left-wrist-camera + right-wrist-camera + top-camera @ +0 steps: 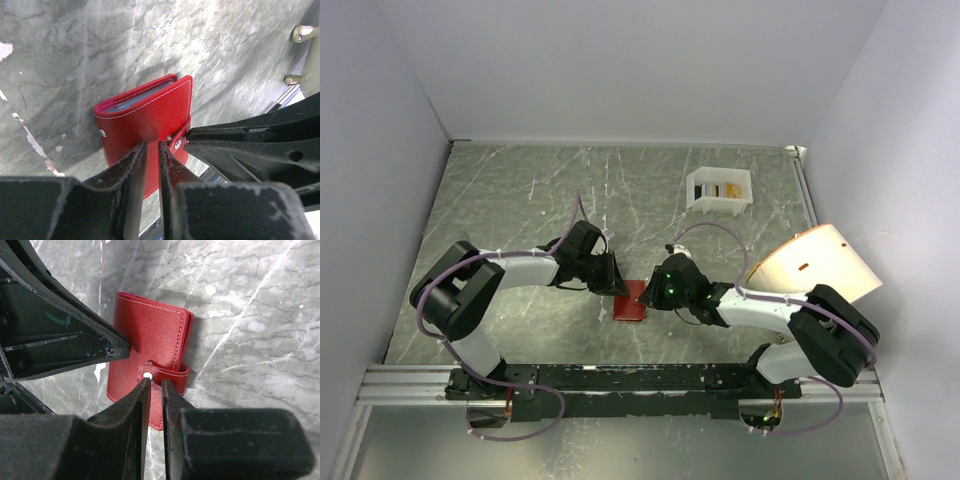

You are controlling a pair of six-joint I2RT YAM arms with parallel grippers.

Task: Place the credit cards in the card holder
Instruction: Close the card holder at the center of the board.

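The card holder (631,303) is a small red wallet lying folded shut on the table between the two arms, its snap tab (167,373) fastened. Pale pocket edges show at its open side (136,99). My left gripper (150,146) rests its tips on the card holder's cover (145,117), jaws a narrow slit apart with nothing between them. My right gripper (155,383) has its tips at the snap tab, also a narrow slit apart and holding nothing. Credit cards (723,189) stand in a white box at the back right.
The white open-topped box (720,205) stands at the back right of the grey marbled table. A pale fan-shaped object (815,265) sits beside the right arm. White walls close the table on three sides. A metal rail (620,378) carries both arm bases.
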